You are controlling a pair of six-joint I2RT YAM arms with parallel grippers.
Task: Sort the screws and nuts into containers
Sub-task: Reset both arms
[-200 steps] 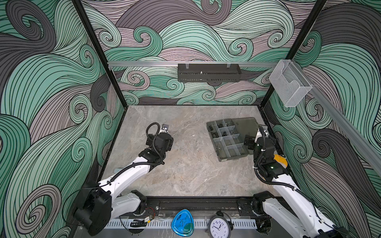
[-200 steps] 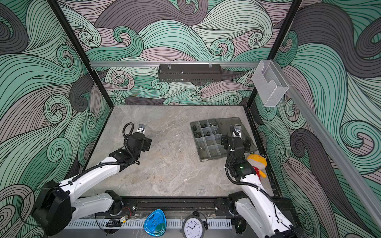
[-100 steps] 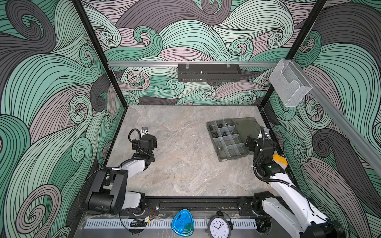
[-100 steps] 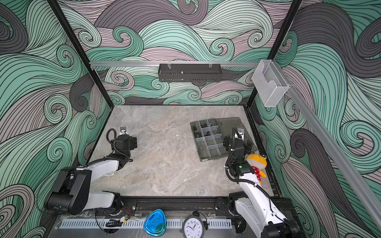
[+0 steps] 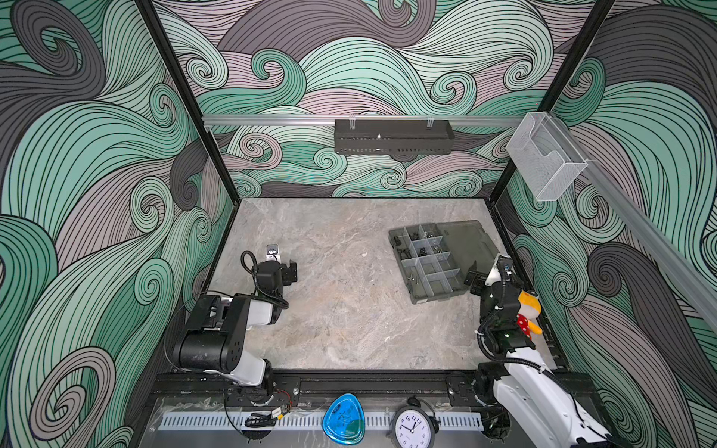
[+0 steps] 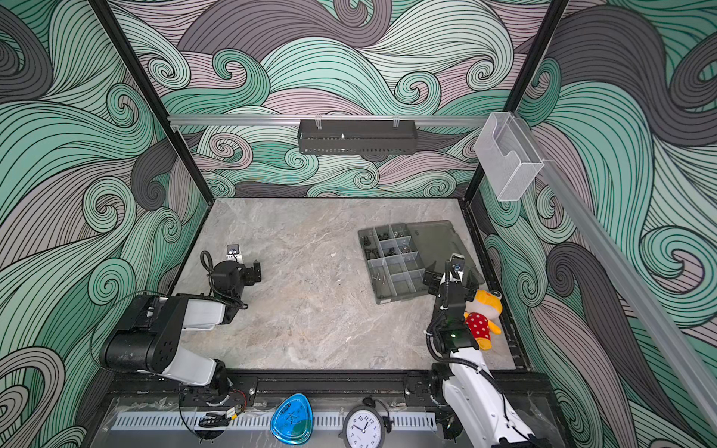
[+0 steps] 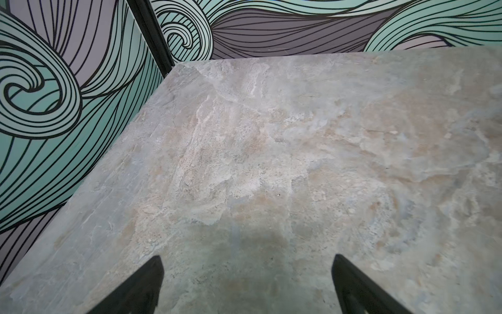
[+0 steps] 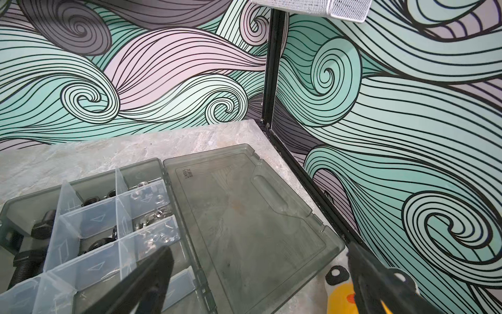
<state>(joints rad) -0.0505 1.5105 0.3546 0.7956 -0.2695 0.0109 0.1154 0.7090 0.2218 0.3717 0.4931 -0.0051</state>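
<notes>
The containers are the compartments of a smoky-grey organiser box [image 5: 438, 298] [image 6: 403, 298] at the right of the table, with its lid [image 8: 244, 217] lying open and flat. Black screws [image 8: 40, 228] fill the outer compartments. Two thin silver screws [image 5: 413, 278] lie in a nearer one. Small silver nuts [image 8: 156, 214] and black nuts [image 5: 425, 248] sit in the middle cells. My right gripper [image 5: 490, 277] [image 6: 452, 275] [image 8: 258, 248] is open and empty over the near edge of the lid. The left gripper [image 5: 291, 273] [image 6: 256, 273] [image 7: 247, 261] is open over bare table by the left wall.
A yellow and red plush toy [image 5: 527, 310] [image 6: 481, 314] lies just beside my right arm, against the right wall. On the back wall hangs a black perforated tray [image 5: 392, 135]. A white mesh holder [image 5: 543, 159] is fixed to the right wall rail.
My left arm has folded back toward its base, taking the gripper left and nearer the left wall. The right gripper has drawn back slightly toward the front, still open.
</notes>
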